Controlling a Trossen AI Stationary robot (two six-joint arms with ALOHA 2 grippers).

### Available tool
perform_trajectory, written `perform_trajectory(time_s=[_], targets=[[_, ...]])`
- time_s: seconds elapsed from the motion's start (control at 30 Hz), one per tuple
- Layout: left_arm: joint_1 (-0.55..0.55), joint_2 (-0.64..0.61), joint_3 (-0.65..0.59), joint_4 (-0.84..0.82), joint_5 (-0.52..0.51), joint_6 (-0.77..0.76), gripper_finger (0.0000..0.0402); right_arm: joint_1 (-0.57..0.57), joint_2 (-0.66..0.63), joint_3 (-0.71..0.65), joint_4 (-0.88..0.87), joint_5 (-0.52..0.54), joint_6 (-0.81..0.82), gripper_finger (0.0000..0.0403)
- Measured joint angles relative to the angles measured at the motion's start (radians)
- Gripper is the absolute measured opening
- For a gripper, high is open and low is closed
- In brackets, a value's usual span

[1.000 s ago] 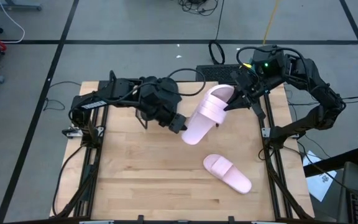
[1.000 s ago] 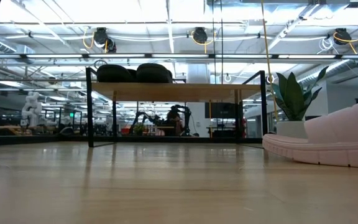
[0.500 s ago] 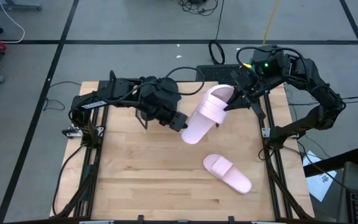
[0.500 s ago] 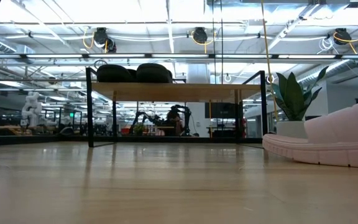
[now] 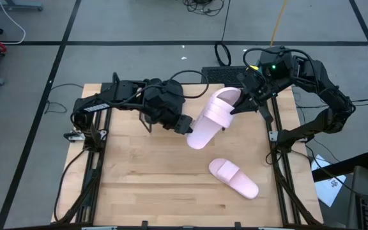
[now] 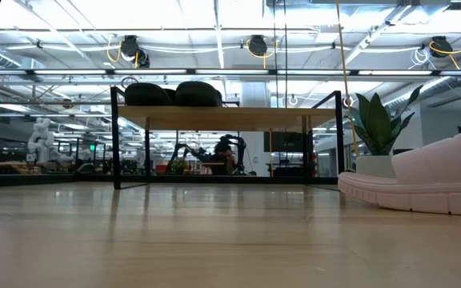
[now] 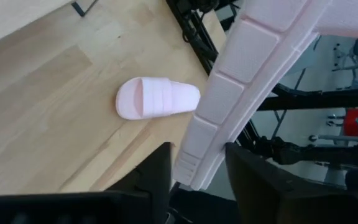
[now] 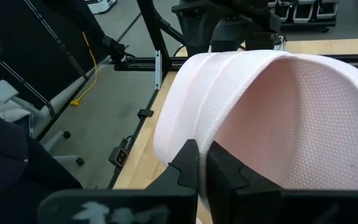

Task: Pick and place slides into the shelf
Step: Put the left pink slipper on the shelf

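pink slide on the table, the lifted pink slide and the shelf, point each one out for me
pink slide on the table [image 5: 234, 177], high view, on its strap
lifted pink slide [image 5: 209, 119], high view, on the broad strap
shelf [image 6: 226, 117], low view, on the front edge of its wooden plank top

Grey floor [image 5: 139, 22] crossed by dark lines, cables trailing. Ceiling lights [image 6: 214, 16] glowing bright. Potted plant [image 6: 378, 132] standing beyond the tabletop [image 6: 214, 240].
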Motion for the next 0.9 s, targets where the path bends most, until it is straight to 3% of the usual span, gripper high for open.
perform_trajectory(time_s=[0.2, 0.33, 0.57, 0.9], targets=[[0.0, 0.0, 0.0, 0.0, -0.018, 0.0, 0.0215, 0.0, 0.0, 0.0, 0.0, -0.002, 0.01, 0.0], [0.0, 0.006, -0.026, 0.002, -0.013, -0.008, 0.0238, 0.0, 0.0, 0.0, -0.001, -0.016, 0.017, 0.0], [-0.001, 0.009, -0.12, 0.12, 0.092, -0.002, 0.0236, 0.0, 0.0, 0.0, -0.005, -0.054, 0.022, 0.0], [-0.014, 0.008, -0.154, 0.154, 0.097, 0.036, 0.0235, 0.0, 0.0, 0.0, -0.037, -0.054, 0.025, 0.0]])
